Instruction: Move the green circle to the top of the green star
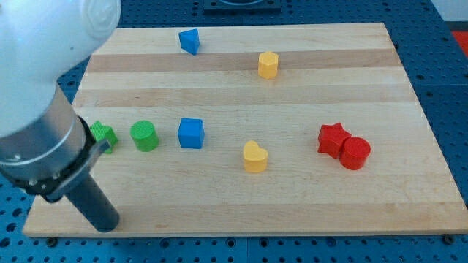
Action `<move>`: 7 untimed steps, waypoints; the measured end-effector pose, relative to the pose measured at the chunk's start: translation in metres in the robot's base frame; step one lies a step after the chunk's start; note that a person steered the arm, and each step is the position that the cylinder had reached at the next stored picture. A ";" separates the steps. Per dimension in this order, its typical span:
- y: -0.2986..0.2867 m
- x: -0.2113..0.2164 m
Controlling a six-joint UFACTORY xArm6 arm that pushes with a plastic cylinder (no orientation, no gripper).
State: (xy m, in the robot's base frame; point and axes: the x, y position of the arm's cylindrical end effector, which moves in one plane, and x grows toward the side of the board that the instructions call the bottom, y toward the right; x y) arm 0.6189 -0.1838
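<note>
While my tip rests near the wooden worktop's bottom-left, with no gripper fitted, the green circle block lies up-right, just right of the green star block.

— What sits on the desk?
— A blue cube mid-left, a yellow heart to its right.
— Toward the view's top?
— A blue triangle and a yellow hexagon.
— The right?
— A red star touching a red cylinder.
</note>
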 end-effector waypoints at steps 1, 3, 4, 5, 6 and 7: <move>-0.016 -0.005; -0.089 -0.121; -0.099 -0.172; -0.087 -0.168; -0.020 -0.130; 0.056 -0.082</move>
State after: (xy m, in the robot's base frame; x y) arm 0.5372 -0.1279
